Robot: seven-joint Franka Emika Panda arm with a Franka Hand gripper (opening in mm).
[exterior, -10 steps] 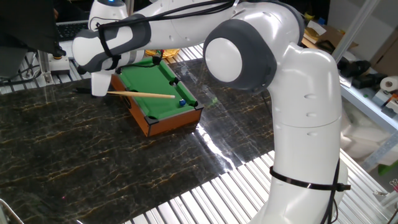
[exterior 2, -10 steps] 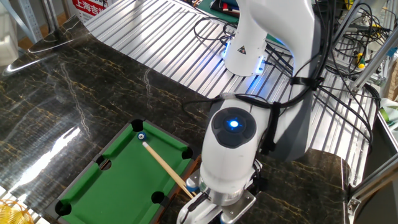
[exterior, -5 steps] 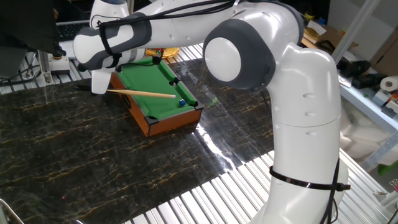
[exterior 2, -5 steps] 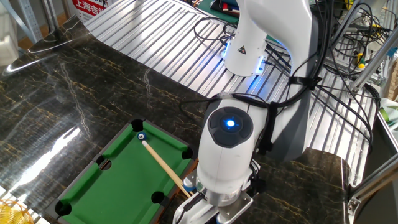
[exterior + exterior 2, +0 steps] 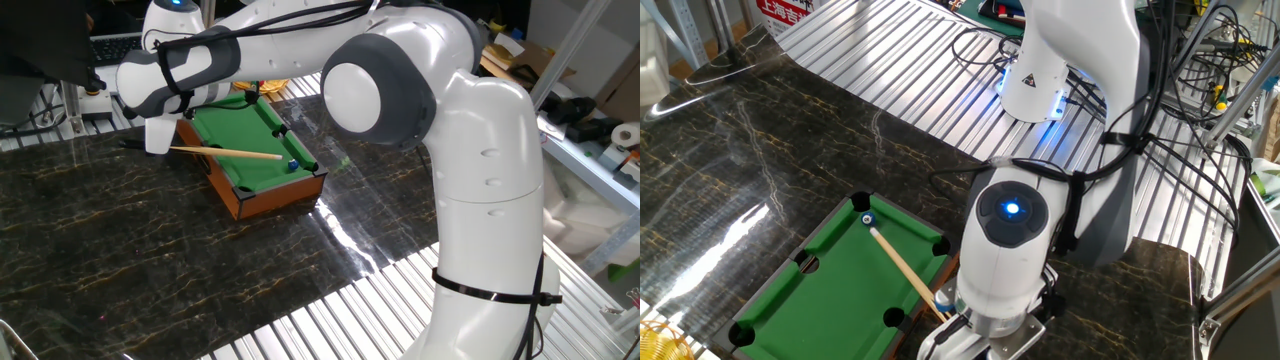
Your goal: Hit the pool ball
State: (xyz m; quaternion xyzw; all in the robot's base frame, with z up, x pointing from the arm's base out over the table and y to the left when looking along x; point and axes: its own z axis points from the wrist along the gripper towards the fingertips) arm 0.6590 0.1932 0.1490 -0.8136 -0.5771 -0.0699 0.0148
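Note:
The tiny blue pool ball (image 5: 867,218) sits near a corner pocket of the small green-felt wooden pool table (image 5: 830,282); it also shows in one fixed view (image 5: 292,166). A thin wooden cue stick (image 5: 904,269) lies over the felt with its tip just short of the ball, also seen in one fixed view (image 5: 225,152). My gripper (image 5: 157,140) is beside the table's long side and holds the cue's butt. Its fingers are hidden under the wrist in the other fixed view.
The pool table (image 5: 255,155) stands on a dark marbled tabletop (image 5: 130,250). Ribbed metal sheeting (image 5: 890,60) borders it. My arm's large body (image 5: 480,190) rises at the right. Cables (image 5: 1180,110) hang by the arm base.
The wrist has shifted slightly; the cue and blue ball stay nearly where they were.

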